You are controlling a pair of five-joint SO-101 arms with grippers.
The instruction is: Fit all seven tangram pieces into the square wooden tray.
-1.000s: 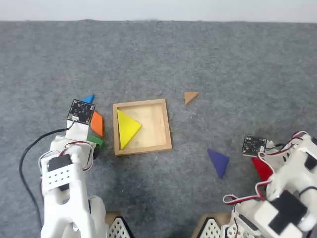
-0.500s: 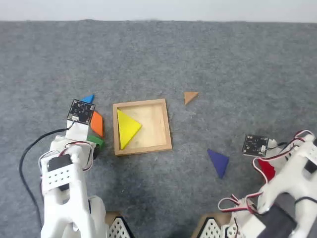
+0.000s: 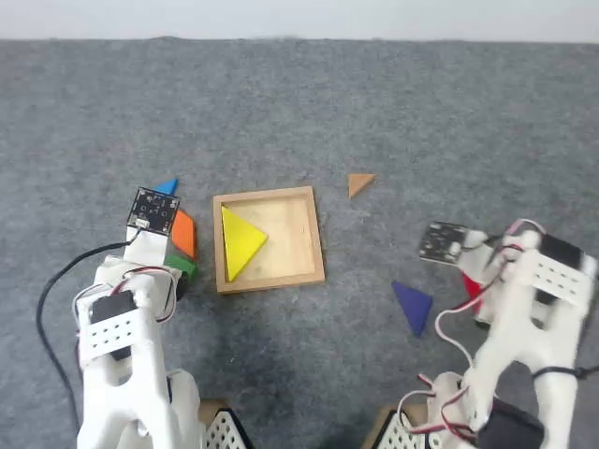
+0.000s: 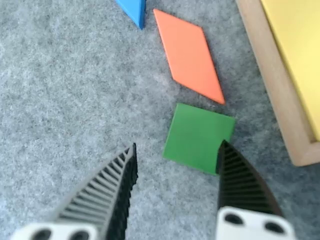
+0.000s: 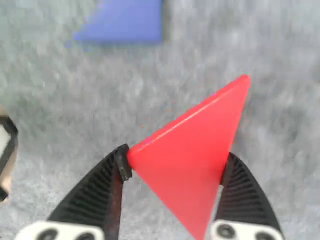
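Observation:
The square wooden tray (image 3: 316,234) lies mid-table with a yellow triangle (image 3: 241,240) in its left half. My right gripper (image 5: 172,162) is shut on a red triangle (image 5: 192,162), held off the carpet to the right of a dark blue triangle (image 3: 413,304), which appears again in the right wrist view (image 5: 125,22). My left gripper (image 4: 175,162) stands open over a green square (image 4: 198,138), left of the tray. An orange parallelogram (image 4: 189,55) and a light blue triangle (image 4: 132,7) lie beyond it. A small wood-coloured triangle (image 3: 359,183) lies right of the tray's far corner.
Grey carpet covers the table. The tray's wooden edge (image 4: 272,90) runs close beside the green square. Open carpet stretches behind the tray and between the tray and the dark blue triangle.
The right arm has risen and swung left toward the tray, carrying the red triangle off the carpet. The left arm has stayed still.

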